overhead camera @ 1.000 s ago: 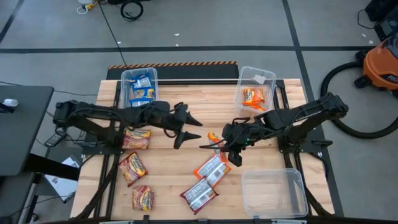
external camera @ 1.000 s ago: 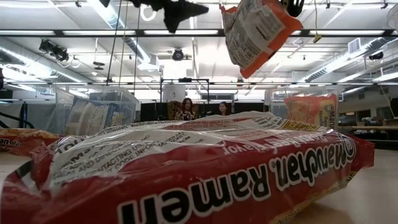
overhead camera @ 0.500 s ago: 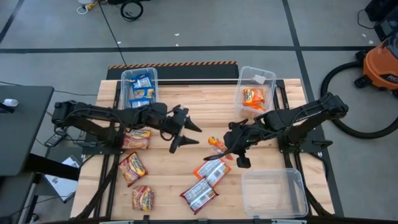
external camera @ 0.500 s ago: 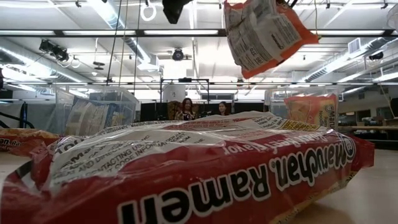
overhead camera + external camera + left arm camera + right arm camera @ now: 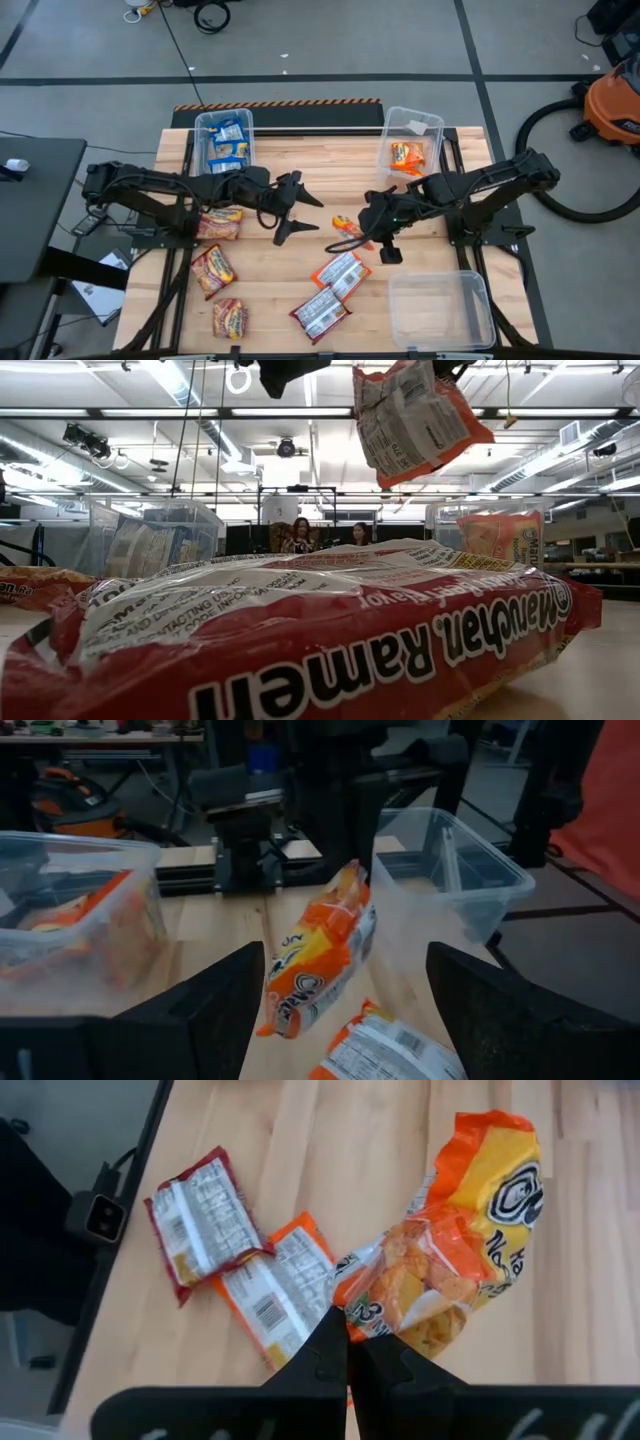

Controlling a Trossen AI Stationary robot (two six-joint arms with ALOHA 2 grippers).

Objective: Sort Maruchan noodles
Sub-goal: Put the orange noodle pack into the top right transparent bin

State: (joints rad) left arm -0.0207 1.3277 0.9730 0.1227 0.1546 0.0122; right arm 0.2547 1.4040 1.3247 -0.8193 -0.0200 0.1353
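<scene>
Even, bright overhead light fills the high view; the pale wooden table (image 5: 300, 170) shows only soft, short shadows under the 2 dark arms, and the picture is sharp edge to edge. In the low view the long white ceiling light strips (image 5: 90, 412) toward 12 o'clock glare nearly white, while the big red plastic ramen packet (image 5: 330, 650) right before the lens is lit from above, its crinkled film throwing small glints (the nearest edge is soft). The left wrist view is dimmer and hazy: the clear plastic bin (image 5: 70, 910) at 9 o'clock smears, and the near dark fingers (image 5: 200, 1010) are blurred. The right wrist view is fairly bright but slightly soft.
</scene>
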